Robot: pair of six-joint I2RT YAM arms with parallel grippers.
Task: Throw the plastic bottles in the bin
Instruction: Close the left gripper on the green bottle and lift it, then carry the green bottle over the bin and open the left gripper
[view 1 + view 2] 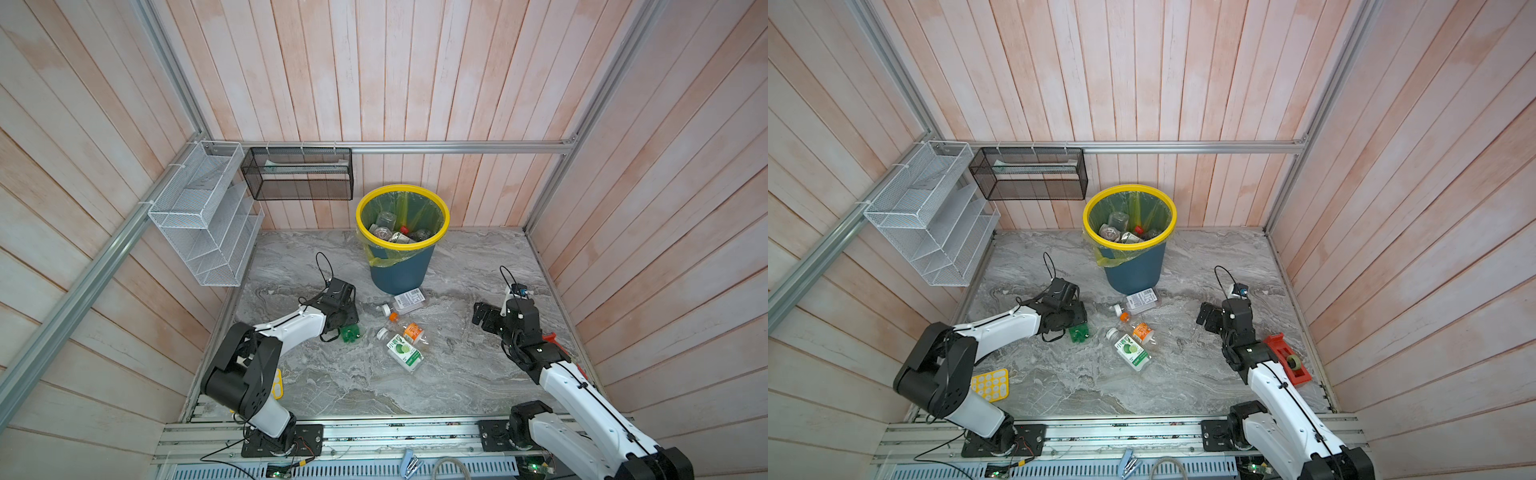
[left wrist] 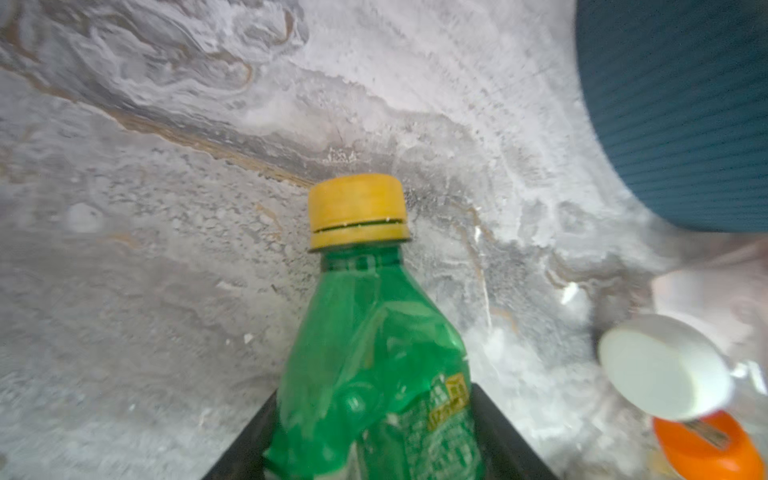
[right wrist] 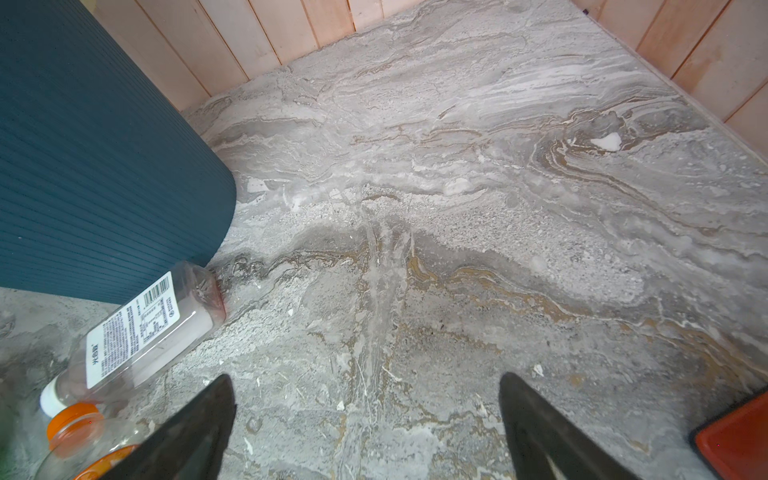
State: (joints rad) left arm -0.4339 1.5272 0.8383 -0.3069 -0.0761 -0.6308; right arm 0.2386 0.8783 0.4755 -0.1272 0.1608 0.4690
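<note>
My left gripper (image 2: 374, 419) is shut on a crumpled green bottle (image 2: 374, 353) with a yellow cap, low over the floor; in both top views the bottle (image 1: 350, 333) (image 1: 1079, 332) shows under the gripper (image 1: 343, 322). Three more plastic bottles lie in the middle: white-labelled (image 1: 405, 300), orange-labelled (image 1: 409, 330) and green-and-white labelled (image 1: 403, 351). The blue bin (image 1: 402, 270) (image 1: 1133, 272) with a yellow rim stands behind them and holds several bottles (image 1: 392, 232). My right gripper (image 3: 368, 411) (image 1: 482, 318) is open and empty over bare floor, right of the white-labelled bottle (image 3: 137, 328).
A white wire rack (image 1: 203, 220) and a black mesh basket (image 1: 299, 172) hang on the back left walls. A yellow calculator with buttons (image 1: 992, 384) lies by the left arm's base. A red object (image 1: 1287, 361) sits by the right arm. Wood walls enclose the floor.
</note>
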